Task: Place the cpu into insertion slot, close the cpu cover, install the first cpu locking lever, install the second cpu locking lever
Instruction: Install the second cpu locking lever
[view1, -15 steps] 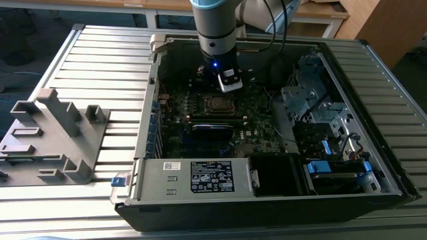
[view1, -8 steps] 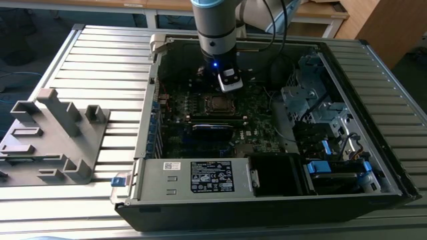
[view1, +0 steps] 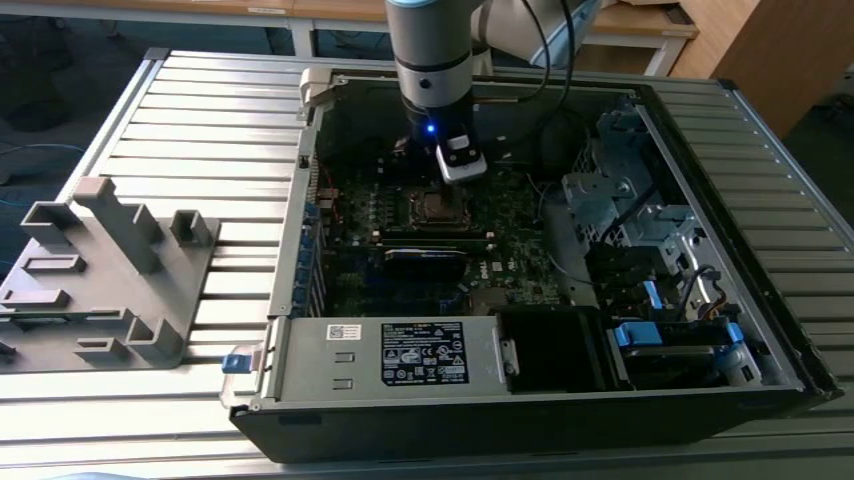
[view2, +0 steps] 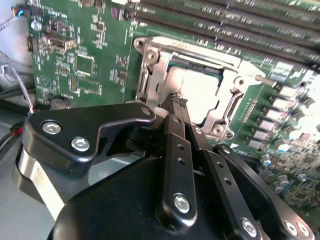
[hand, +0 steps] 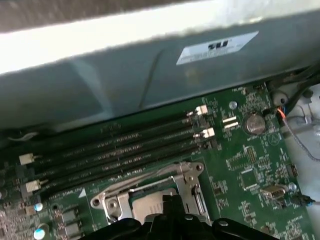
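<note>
Already the cpu (view2: 192, 95) sits in the socket, cpu cover (view2: 150, 82) down over it; end effector (view2: 176, 101) pinched narrow, empty, just above the cover; lever state unclear.

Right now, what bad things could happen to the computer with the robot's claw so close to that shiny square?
The gripper hangs with its fingers pinched together right at the edge of the cpu cover, which lies over the cpu. A sideways slip could scrape the cover or bend it. The green motherboard around the socket is crowded with tiny parts, and the memory slots sit close by, so a stray push could knock those.
</note>
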